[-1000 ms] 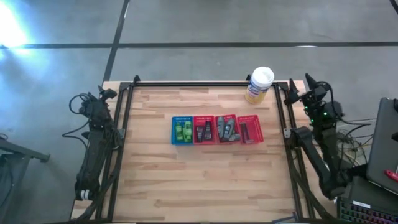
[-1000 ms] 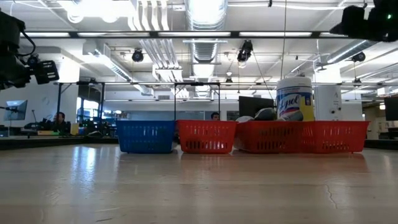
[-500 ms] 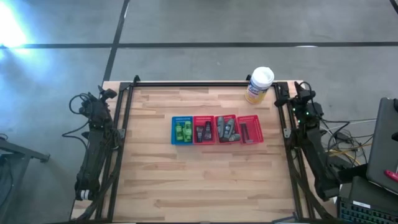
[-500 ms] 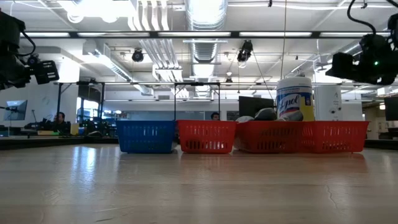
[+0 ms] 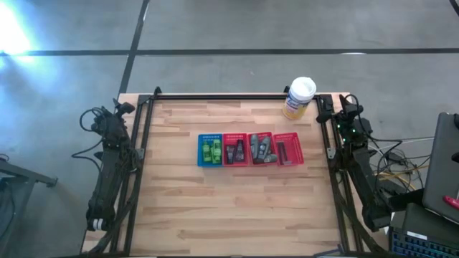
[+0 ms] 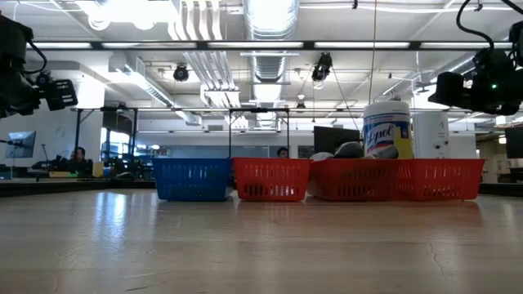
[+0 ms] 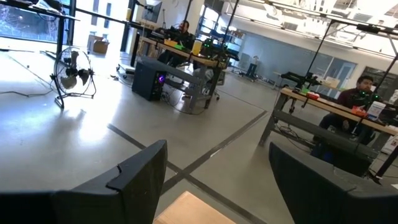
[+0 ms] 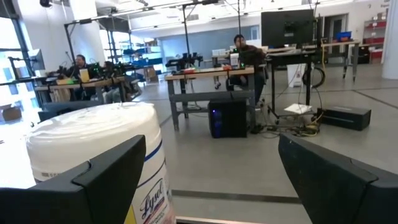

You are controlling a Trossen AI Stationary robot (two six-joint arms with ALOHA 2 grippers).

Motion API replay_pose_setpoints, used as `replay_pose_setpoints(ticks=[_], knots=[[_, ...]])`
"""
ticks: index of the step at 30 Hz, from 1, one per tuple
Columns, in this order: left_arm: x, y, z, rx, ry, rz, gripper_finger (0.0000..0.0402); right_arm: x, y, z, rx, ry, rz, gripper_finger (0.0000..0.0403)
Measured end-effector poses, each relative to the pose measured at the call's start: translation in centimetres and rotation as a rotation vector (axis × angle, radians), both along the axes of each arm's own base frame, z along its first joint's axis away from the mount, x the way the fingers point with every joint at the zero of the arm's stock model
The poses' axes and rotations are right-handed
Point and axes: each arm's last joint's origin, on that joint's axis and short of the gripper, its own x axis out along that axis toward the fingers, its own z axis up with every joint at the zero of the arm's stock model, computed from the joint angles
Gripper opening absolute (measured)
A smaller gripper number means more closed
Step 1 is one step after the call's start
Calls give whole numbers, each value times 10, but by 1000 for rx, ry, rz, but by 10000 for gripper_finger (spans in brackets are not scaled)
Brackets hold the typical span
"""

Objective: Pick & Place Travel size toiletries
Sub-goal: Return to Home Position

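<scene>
Grey deodorants (image 5: 262,147) in red bin (image 5: 261,134) — left arm (image 5: 111,165), right arm (image 5: 358,161) flank table (image 5: 215,208), jaws wide.

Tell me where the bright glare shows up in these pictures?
High view: a white glare patch on the floor at the picture's upper left. Low view: the ceiling lights burn white, and the table top mirrors them as a pale streak left of the blue basket.

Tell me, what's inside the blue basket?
Inside the blue basket lie bright green packets, seen from above. Anything underneath them is covered, and from table height the basket's wall hides everything inside.
</scene>
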Motion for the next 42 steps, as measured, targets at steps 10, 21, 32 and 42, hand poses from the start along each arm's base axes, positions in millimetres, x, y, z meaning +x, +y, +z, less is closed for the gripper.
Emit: replay_pose_setpoints(ticks=[10, 21, 32, 42], knots=[[0, 0, 0, 0, 0, 0, 287, 0, -1, -1, 11, 3, 2, 364], [0, 0, 0, 0, 0, 0, 287, 0, -1, -2, 20, 5, 2, 364], [0, 0, 0, 0, 0, 0, 287, 0, -1, -2, 20, 5, 2, 364], [0, 0, 0, 0, 0, 0, 287, 0, -1, -2, 20, 5, 2, 364]])
